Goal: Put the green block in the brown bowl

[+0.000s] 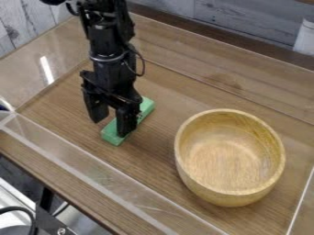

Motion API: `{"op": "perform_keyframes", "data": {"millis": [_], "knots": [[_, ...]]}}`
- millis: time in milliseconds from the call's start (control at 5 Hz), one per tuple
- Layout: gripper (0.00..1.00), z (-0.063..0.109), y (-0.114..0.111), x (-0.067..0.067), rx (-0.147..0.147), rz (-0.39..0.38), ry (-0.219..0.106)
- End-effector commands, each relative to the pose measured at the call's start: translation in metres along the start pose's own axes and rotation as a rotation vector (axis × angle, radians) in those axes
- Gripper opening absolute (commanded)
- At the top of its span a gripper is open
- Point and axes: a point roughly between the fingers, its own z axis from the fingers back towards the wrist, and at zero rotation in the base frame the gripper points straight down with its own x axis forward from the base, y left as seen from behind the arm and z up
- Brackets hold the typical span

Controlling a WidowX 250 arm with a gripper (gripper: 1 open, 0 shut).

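Note:
The green block [138,117] lies flat on the wooden table, left of centre, partly hidden behind my gripper. My gripper [110,117] points straight down over the block's near end with its black fingers [125,119] spread open, the right finger over the block itself and the left finger off to its left. Nothing is clamped. The brown bowl [229,156] stands to the right of the block, a round light wooden bowl with a thick rim and nothing inside.
A clear plastic wall [73,161] runs along the near and left edges of the table [196,73]. A grey plank backdrop stands behind the table.

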Motion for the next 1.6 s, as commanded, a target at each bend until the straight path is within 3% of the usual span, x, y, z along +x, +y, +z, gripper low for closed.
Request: {"op": "perform_keyframes", "data": {"millis": [0,800,1400], "knots": [[1.0,0.006,0.003,0.004,0.005,0.01,-0.035],[1.0,0.016,-0.001,0.002,-0.023,0.023,-0.079],[1.0,0.015,-0.002,0.003,-0.034,0.036,-0.09]]}}
